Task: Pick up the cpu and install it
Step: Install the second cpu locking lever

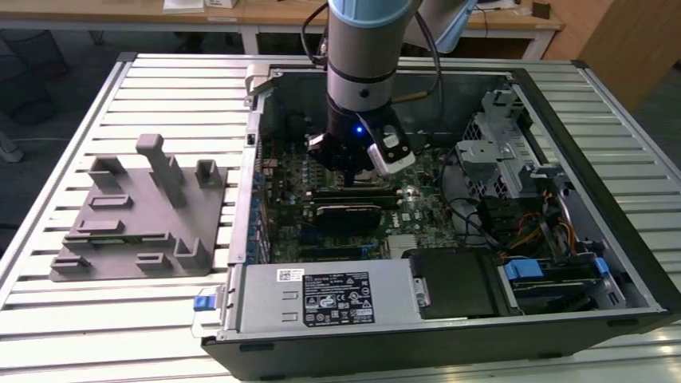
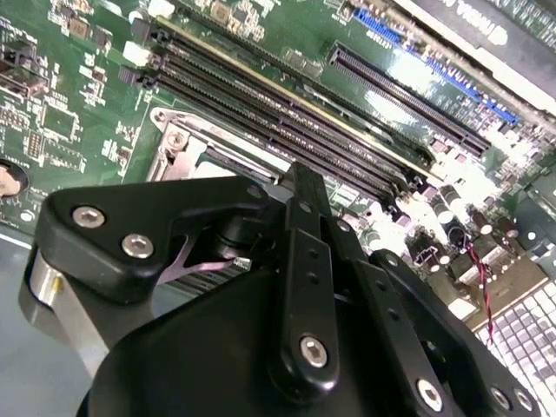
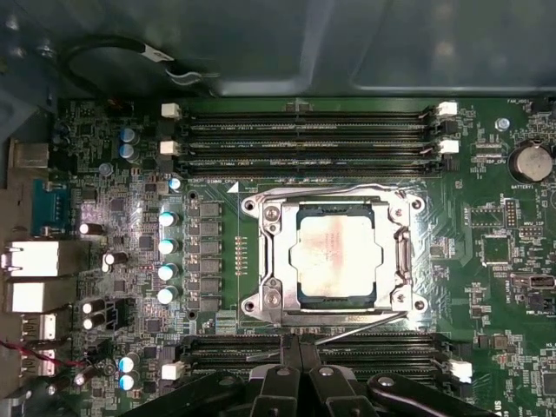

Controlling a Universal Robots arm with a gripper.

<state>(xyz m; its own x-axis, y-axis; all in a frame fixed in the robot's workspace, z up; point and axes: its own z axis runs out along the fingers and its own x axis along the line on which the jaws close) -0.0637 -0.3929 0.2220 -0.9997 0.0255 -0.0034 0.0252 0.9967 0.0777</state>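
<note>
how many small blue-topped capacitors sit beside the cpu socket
4, in one column beside the cpu socket, toward the rear ports. More stand farther off.

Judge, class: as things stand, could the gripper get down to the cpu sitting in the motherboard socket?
Probably yes. In the first wrist view the cpu lies uncovered inside its metal socket frame, nothing above it, and the gripper hangs close by over the open case.
</note>
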